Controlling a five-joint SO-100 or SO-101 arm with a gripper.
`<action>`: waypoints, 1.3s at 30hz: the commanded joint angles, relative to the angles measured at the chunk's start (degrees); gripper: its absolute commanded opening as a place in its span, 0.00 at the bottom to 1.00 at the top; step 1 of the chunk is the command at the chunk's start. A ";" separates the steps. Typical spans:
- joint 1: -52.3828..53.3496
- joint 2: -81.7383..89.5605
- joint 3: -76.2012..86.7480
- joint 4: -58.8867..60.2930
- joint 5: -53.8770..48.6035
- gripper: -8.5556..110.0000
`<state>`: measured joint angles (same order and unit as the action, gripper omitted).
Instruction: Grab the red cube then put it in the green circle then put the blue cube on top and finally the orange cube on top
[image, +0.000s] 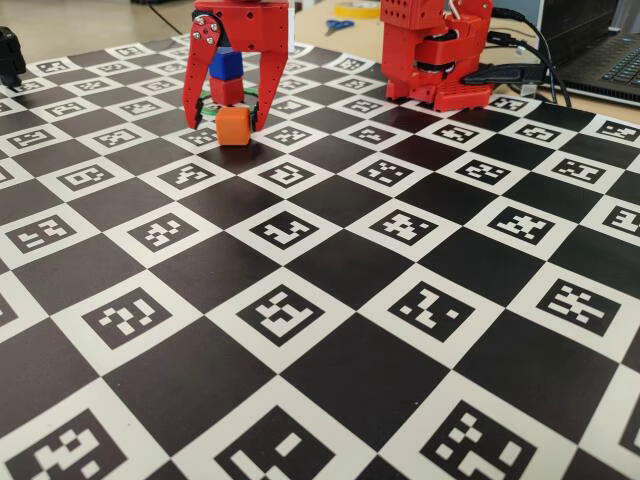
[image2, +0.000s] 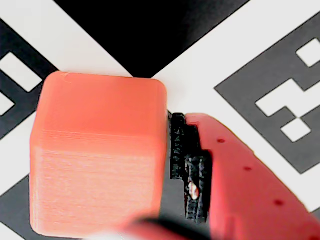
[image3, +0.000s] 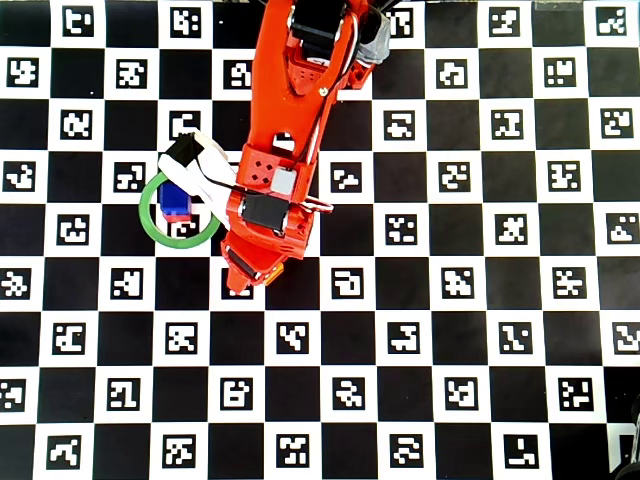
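The fingers hang down on either side of the orange cube, spread wider than it in the fixed view. In the wrist view one red finger with a black ribbed pad lies just beside the cube's right face, a thin dark gap between them; the other finger is out of that view. So the fingers are released, straddling the cube and not pressing it. The orange cube rests on the checkered marker mat of the worktop, on a black square by white ones.

Just behind the orange cube in the fixed view stands a stack: the blue cube on top of the red cube. The stack sits inside the green circle, seen overhead as a ring with the blue cube in its upper half, red peeking out beneath its lower edge. In the fixed view only short pieces of the ring show at the foot of the stack.

Overhead, the arm reaches down from the top edge and covers the orange cube; the ring lies just to its left, partly under white and black wrist parts. In the fixed view the arm's red base stands well to the right of the stack, with black cables running off behind it.
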<state>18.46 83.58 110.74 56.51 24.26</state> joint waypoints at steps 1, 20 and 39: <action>0.18 1.14 -0.53 -0.79 0.00 0.33; -0.97 0.97 -0.18 -1.93 -2.29 0.21; -2.11 6.06 0.44 0.44 -5.71 0.14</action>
<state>17.31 84.02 111.53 55.28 18.98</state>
